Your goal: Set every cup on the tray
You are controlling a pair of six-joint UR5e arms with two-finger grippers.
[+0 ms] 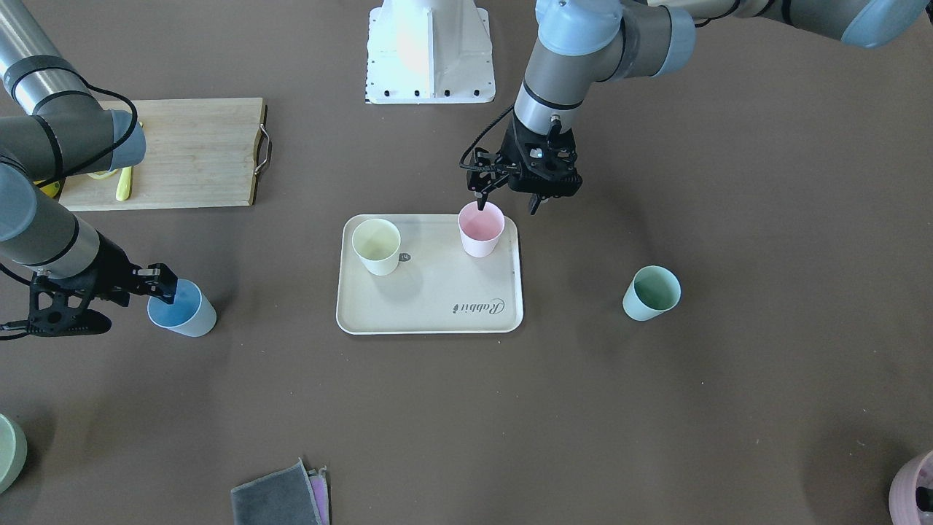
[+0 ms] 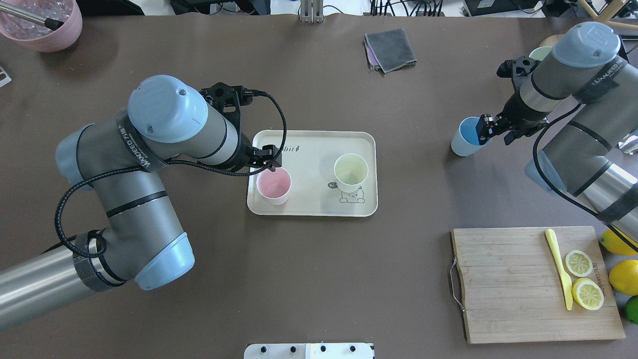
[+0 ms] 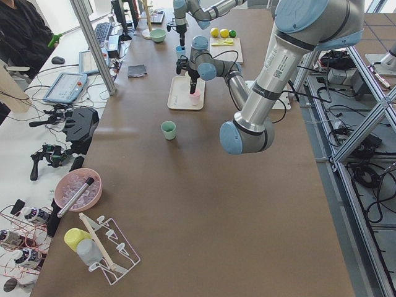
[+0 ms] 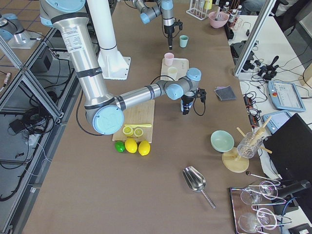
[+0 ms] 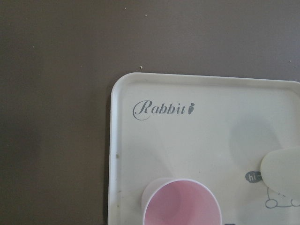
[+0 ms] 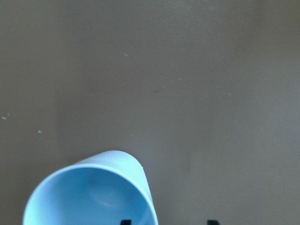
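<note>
So the left end effector point(image 1: 508, 206) is hovering open and empty, pink cup point(image 1: 481, 230) sitting right below it on the tray point(image 1: 437, 292). Meanwhile the right end effector point(image 2: 494, 132) is straddling the blue cup point(image 2: 463, 139) at its rim, wide open, not clamping it.

the surface point(image 1: 656, 408) is plain dark brown. the tray point(image 1: 430, 292) is cream-beige with a white rim, grey "rabbit" script and a small grey line-drawn cartoon animal. the pale pink cup point(image 1: 480, 228), pale yellow cup point(image 1: 377, 246), light blue cup point(image 1: 182, 309) and mint green cup point(image 1: 651, 292) are each one plain matte colour.
</note>
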